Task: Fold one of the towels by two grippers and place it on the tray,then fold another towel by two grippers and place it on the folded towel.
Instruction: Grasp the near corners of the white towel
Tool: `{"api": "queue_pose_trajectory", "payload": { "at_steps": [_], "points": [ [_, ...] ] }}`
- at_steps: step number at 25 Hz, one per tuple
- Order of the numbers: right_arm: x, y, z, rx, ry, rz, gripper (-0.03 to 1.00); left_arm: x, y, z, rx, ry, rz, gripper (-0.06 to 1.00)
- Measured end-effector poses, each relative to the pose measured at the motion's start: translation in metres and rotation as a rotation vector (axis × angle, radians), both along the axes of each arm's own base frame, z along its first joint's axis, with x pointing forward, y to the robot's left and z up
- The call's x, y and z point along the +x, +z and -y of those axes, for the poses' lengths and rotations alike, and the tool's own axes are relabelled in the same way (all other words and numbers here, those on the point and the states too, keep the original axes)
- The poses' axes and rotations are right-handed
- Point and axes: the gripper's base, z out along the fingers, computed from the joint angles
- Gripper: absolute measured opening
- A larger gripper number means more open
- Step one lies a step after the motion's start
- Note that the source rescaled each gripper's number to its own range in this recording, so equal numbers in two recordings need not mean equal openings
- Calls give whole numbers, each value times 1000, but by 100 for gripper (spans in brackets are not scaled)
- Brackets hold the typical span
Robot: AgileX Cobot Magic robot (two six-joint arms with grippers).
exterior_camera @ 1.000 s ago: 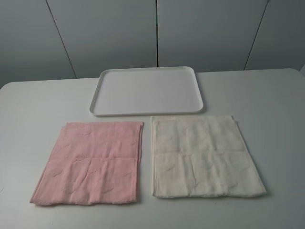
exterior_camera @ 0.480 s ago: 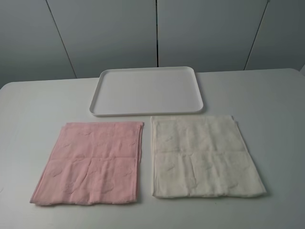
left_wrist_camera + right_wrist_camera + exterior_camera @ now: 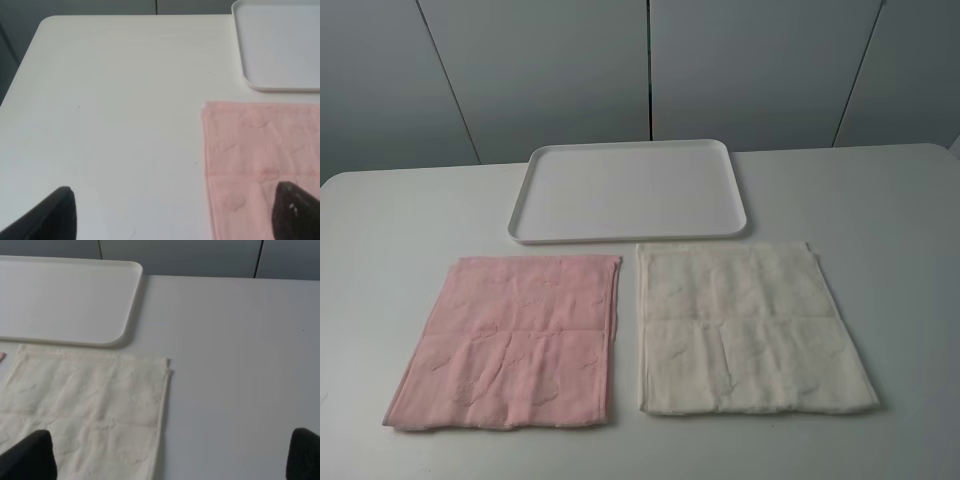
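The cream towel [image 3: 750,328] lies flat on the table at the front right, and the pink towel [image 3: 510,340] lies flat at the front left. Just behind both stands the white tray [image 3: 630,190] with nothing in it. Neither arm shows in the high view. In the left wrist view my left gripper [image 3: 177,215] is open, its fingertips [image 3: 60,215] wide apart above the bare table and the pink towel's [image 3: 255,150] edge, with the tray [image 3: 280,45] beyond. My right gripper [image 3: 167,455] is open over the cream towel's [image 3: 85,405] outer side, the tray [image 3: 60,300] beyond.
The white table [image 3: 880,200] has rounded corners; its left corner [image 3: 45,22] shows in the left wrist view. Grey panelled cabinet doors [image 3: 650,70] stand behind the table's far edge.
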Motion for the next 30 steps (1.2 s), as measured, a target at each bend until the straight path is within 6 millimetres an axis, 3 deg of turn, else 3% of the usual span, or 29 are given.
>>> {"api": "queue_pose_trajectory", "payload": {
  "at_steps": [30],
  "points": [
    [-1, 1, -6, 60, 44, 0, 100, 0, 0, 0, 6, -3, -3, 100]
  ]
}}
